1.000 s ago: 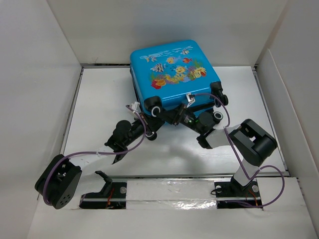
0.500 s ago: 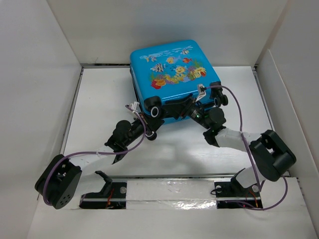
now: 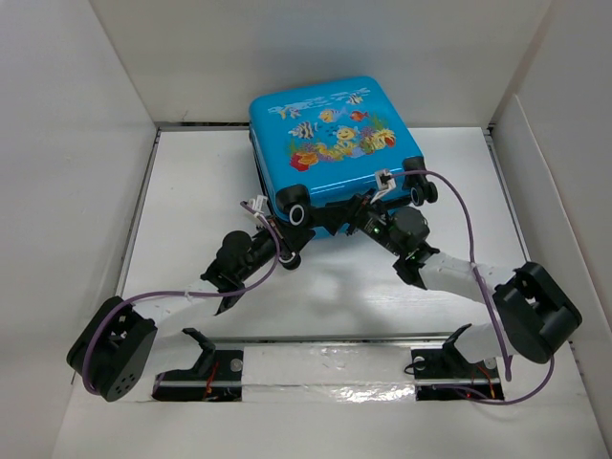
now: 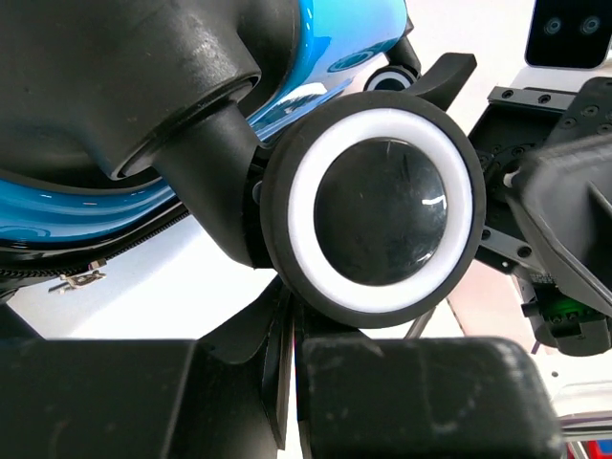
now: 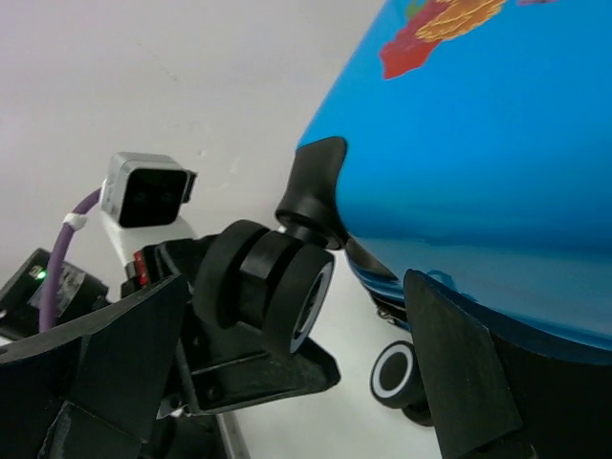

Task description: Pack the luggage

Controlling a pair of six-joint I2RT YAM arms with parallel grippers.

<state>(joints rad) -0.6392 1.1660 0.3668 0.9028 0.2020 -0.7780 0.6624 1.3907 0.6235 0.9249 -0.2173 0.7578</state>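
left fingers (image 4: pixel 421 406) pressed together, tips hidden behind wheel (image 4: pixel 381 201) | right fingers (image 5: pixel 124 354) wide beside luggage (image 5: pixel 497 143) corner

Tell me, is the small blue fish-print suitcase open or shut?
Shut: the bright-blue hard-shell suitcase lies flat with both shells together, no lining showing. Whether it is fully zipped, cannot tell.

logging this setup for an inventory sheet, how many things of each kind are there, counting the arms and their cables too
luggage: 1
robot arms: 2
purple cables: 2
total: 5
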